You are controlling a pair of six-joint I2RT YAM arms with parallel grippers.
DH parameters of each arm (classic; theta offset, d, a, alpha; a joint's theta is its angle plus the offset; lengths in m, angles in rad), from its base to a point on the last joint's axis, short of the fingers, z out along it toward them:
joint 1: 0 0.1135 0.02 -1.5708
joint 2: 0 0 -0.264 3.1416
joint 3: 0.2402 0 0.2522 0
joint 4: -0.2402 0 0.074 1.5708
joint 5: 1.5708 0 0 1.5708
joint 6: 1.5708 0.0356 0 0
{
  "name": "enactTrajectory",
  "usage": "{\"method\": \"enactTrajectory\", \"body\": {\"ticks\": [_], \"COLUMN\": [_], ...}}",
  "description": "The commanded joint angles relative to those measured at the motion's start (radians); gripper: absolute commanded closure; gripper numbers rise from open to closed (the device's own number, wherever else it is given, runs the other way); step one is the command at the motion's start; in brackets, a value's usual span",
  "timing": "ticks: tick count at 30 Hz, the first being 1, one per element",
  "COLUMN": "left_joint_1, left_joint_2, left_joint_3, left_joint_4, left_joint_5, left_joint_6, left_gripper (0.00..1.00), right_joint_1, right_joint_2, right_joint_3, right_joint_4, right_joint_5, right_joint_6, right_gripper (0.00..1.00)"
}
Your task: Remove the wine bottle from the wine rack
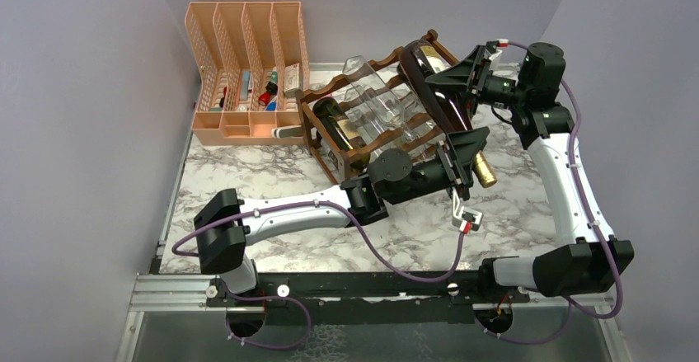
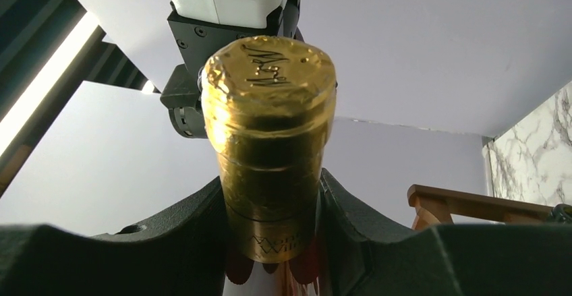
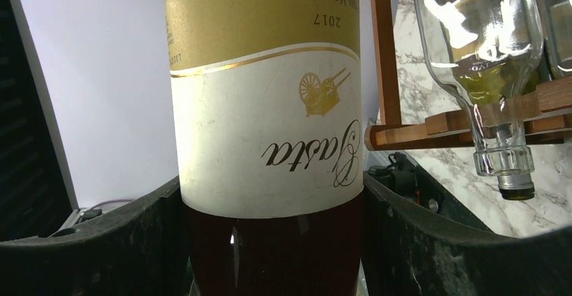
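The wine bottle (image 1: 424, 69) is held tilted in the air above the wine rack (image 1: 330, 135), long axis running 11 to 5 o'clock. The right gripper (image 3: 273, 242) clamps its body; the left gripper (image 2: 273, 235) clamps the neck at 5 o'clock.

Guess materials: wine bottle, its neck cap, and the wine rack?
The wine bottle looks like dark glossy glass with a matte paper label. Its neck cap is crinkled gold foil, probably metal. The wine rack looks like brown stained wood with a smooth finish.
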Motion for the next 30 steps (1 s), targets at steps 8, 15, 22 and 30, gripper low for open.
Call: {"method": "enactTrajectory", "body": {"ticks": [8,15,22,30], "left_joint_1": [-0.02,-0.03,-0.033,-0.035], "left_joint_2": [0.025,0.036,0.042,0.026], "left_joint_3": [0.071,0.07,0.075,0.044], "left_joint_4": [0.127,0.277,0.326,0.367], "left_joint_5": [-0.135,-0.191,-0.2,-0.207], "left_joint_6": [-0.012,-0.053,-0.077,-0.092], "left_gripper": [1.0,1.0,1.0,1.0], "right_joint_1": [0.001,0.001,0.001,0.0], "right_joint_2": [-0.035,-0.041,-0.037,-0.028], "right_joint_3": [0.025,-0.024,-0.05,-0.057], "right_joint_4": [0.118,0.124,0.132,0.081], "right_joint_5": [-0.064,-0.056,-0.061,-0.029], "right_joint_6": [-0.108,-0.119,-0.106,-0.133], "right_gripper": [0.32,0.21,0.07,0.0]}}
